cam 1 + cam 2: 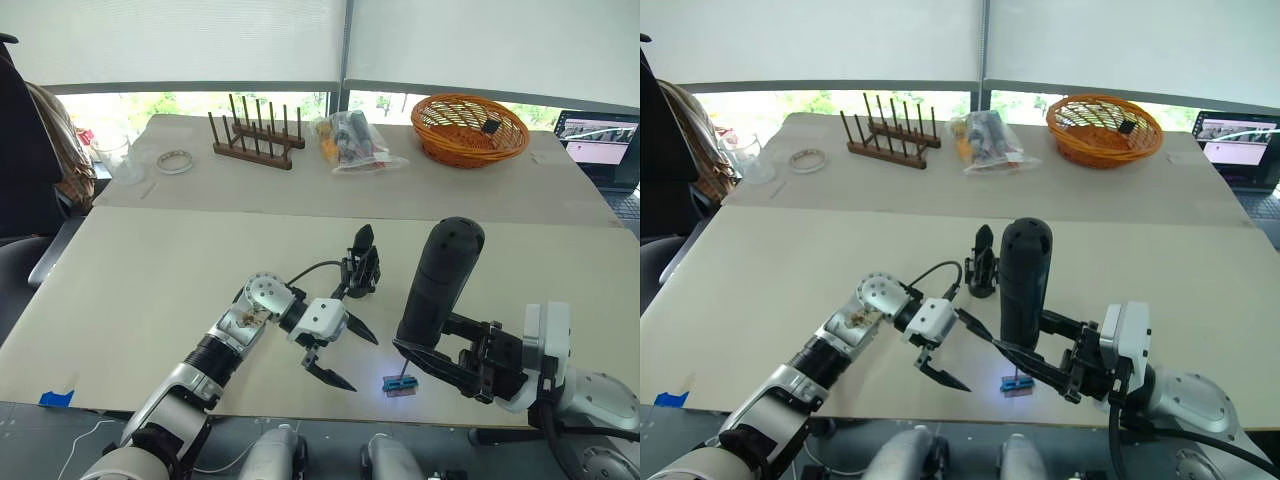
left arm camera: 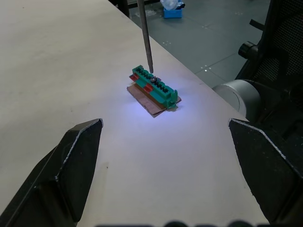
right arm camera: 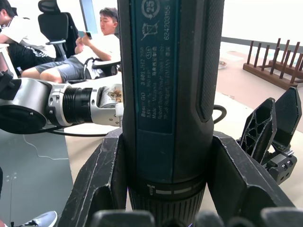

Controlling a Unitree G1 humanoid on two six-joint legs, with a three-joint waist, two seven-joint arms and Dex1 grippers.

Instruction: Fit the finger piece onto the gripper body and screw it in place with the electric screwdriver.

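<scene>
My right gripper [image 1: 436, 362] is shut on the electric screwdriver [image 1: 440, 278], a thick black cylinder held upright. Its thin bit [image 2: 146, 38] hovers just above a small green-and-red block [image 2: 154, 90], which is lit by a bluish glow near the table's front edge. My left gripper [image 1: 360, 362] hangs open just left of that block with nothing between its fingers. The gripper body [image 1: 362, 265] stands on the table behind both grippers, pointed black fingers up. In the right wrist view it [image 3: 272, 137] shows two pointed fingers side by side. I cannot tell the finger piece apart from it.
At the back stand a wooden peg rack [image 1: 255, 135], a plastic bag of items [image 1: 352, 142], an orange basket [image 1: 470, 128], a tape roll [image 1: 174, 160] and a laptop [image 1: 600, 140]. Seated people [image 3: 90, 52] show in the right wrist view. The table's front edge [image 1: 300, 412] is close.
</scene>
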